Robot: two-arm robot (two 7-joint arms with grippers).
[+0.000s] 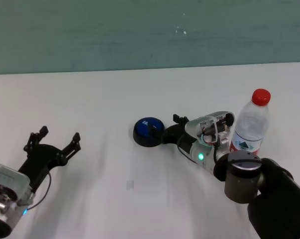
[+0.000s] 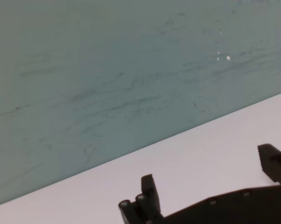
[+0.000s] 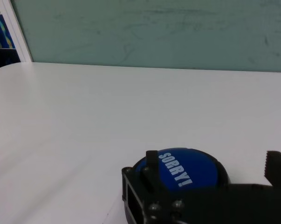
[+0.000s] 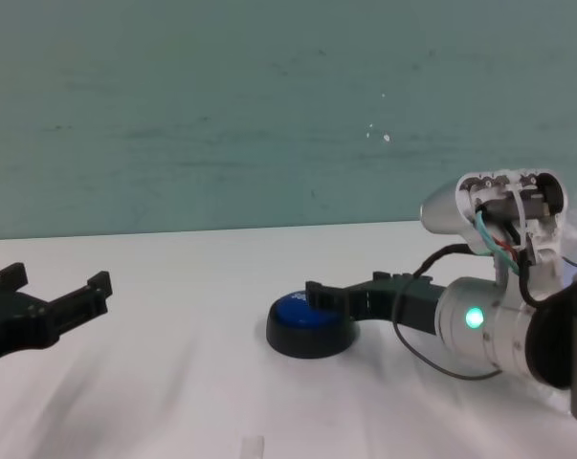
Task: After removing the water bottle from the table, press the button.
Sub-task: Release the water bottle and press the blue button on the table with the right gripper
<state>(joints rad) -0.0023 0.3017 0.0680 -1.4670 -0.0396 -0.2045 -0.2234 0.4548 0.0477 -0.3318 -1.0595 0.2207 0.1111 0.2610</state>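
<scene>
The water bottle (image 1: 249, 129), clear with a red cap, stands upright on the white table (image 1: 105, 94) at the right, just behind my right forearm. The blue button (image 1: 147, 132) on its black base sits mid-table; it also shows in the right wrist view (image 3: 187, 170) and the chest view (image 4: 312, 325). My right gripper (image 1: 170, 133) is open and empty, its fingers (image 3: 151, 161) reaching up to the button's right side. My left gripper (image 1: 59, 134) is open and empty at the far left, away from both.
A teal wall (image 1: 140, 35) runs behind the table's far edge. A small pale scrap (image 1: 130, 184) lies on the table in front of the button. A poster (image 3: 3, 32) shows off the table's far corner in the right wrist view.
</scene>
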